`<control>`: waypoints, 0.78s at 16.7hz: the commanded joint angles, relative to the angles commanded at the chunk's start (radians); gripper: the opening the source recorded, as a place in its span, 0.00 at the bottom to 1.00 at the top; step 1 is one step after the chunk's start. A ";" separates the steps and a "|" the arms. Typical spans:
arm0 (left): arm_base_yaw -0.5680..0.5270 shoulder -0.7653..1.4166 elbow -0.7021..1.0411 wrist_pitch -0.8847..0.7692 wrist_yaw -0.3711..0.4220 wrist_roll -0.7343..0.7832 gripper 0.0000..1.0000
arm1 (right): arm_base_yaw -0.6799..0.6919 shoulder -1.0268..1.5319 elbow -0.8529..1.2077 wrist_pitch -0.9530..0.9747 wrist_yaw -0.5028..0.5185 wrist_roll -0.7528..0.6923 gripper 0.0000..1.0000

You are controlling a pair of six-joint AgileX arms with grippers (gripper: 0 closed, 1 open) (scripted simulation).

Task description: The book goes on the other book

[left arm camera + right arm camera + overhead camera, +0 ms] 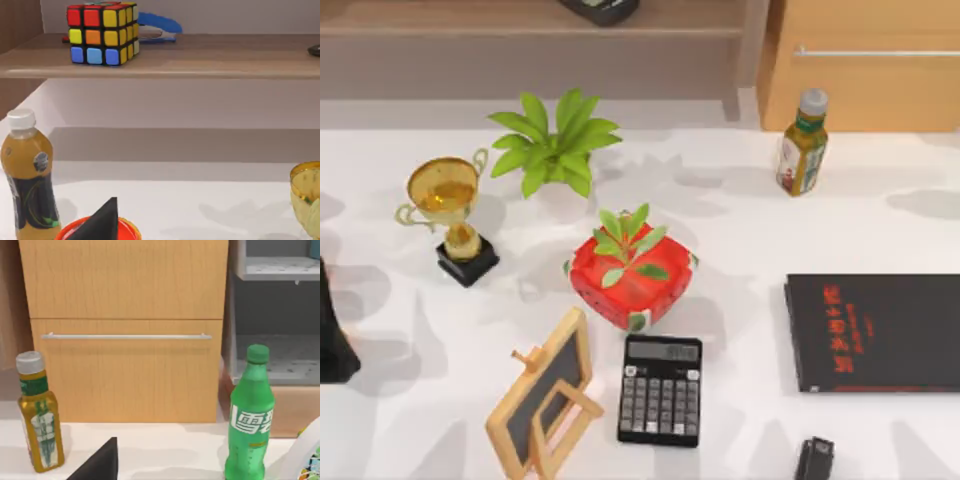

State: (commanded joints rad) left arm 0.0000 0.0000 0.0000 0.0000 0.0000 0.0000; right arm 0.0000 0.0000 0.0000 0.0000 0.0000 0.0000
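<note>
The flat black book with red lettering [876, 332] lies face up on the white table [750, 240] at about 4 o'clock from the table's middle, its far side running off the top view's right edge. Nothing rests on it. I cannot tell where the thick light blue book lies, so the stacking is not yet done.

The left claw [332, 345] sits at the table's 9 o'clock edge and the right claw [814, 460] out of the top view, past its right edge. For both, I cannot tell whether they are open or closed.

The other things lie to the 9 o'clock side of the black book:
- a black calculator [660, 390]
- a small wooden-framed chalkboard easel [545, 395]
- a red pot holding a green sprout [632, 282]
- a gold trophy cup [450, 205]
- a leafy green plant [555, 145]

A yellow tea bottle [802, 145] stands at 12 o'clock from the black book, well apart from it.

As a judgement, a thick book should be stiff and fairly heavy, with a smooth cover that may slip. The safest hold would span its thickness at the middle of a long edge, pressing both covers so the pages stay shut. A grip near a corner would let it sag and twist. The black book is thin and wide and gives a broad, level landing — though it could slide on the table if the load is dragged across it, so a straight-down placement near its middle looks best.
</note>
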 joint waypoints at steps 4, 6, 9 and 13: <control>0.000 0.000 0.000 0.000 0.000 0.000 1.00 | -0.009 0.031 0.028 0.012 -0.009 0.000 1.00; 0.000 0.000 0.000 0.000 0.000 0.000 1.00 | -0.030 0.104 0.094 0.039 -0.028 0.001 1.00; 0.000 0.000 0.000 0.000 0.000 0.000 1.00 | -0.080 0.293 0.245 0.103 -0.074 0.001 1.00; 0.000 0.000 0.000 0.000 0.000 0.000 1.00 | -0.167 0.661 0.511 0.215 -0.155 0.003 1.00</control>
State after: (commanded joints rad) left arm 0.0000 0.0000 0.0000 0.0000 0.0000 0.0000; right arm -0.1666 0.6606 0.5113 0.2148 -0.1547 0.0025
